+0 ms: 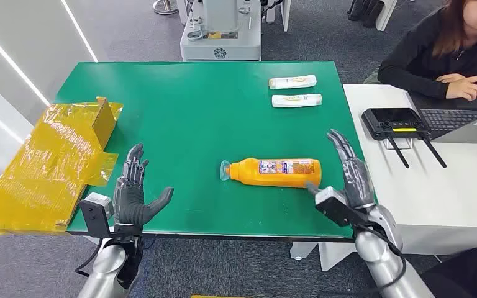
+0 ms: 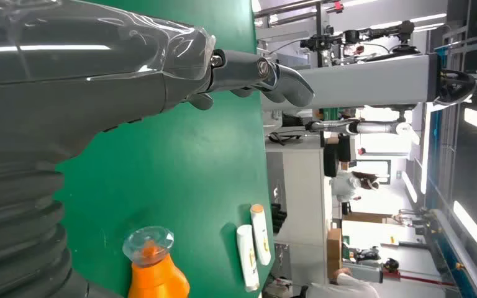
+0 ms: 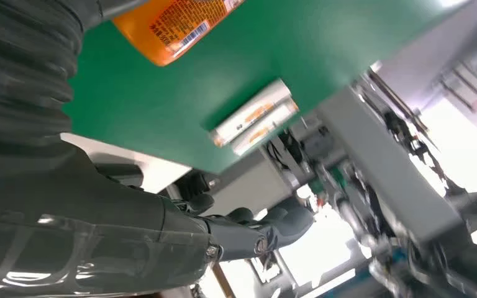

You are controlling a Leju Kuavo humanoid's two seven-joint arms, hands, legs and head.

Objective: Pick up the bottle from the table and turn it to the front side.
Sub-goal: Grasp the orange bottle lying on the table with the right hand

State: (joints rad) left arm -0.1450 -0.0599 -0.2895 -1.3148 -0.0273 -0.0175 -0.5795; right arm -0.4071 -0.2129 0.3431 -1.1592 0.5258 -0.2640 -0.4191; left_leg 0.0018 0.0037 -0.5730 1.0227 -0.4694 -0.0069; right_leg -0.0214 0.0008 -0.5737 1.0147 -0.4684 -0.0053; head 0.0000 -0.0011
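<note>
The orange bottle (image 1: 276, 172) is lying on its side on the green counter (image 1: 192, 112), toward the near right part of the surface, with its clear cap pointing to the robot's left and its printed label facing up. The right robot hand (image 1: 349, 176) is hovering just beside the bottle's base end, at the counter's right edge, with its fingers stretched out and apart and holding nothing; in the head view a slim gap is showing between the bottle and the palm, though whether the thumb is brushing the base is too close to tell. The left robot hand (image 1: 133, 189) is sitting well apart from the bottle, near the front left of the counter, palm turned inward, fingers spread and thumb out, also holding nothing. In the left wrist view the bottle's cap and orange shoulder (image 2: 155, 264) are showing beyond the hand's grey cover. Two white tubes (image 1: 294, 90) are lying side by side at the far right of the counter, well away from the bottle. A yellow taped box (image 1: 56, 158) is resting on the counter's left side. A person (image 1: 447, 49) is sitting at a white desk (image 1: 435, 186) to the right, beside a laptop (image 1: 459, 121) and a black controller (image 1: 392, 121).
</note>
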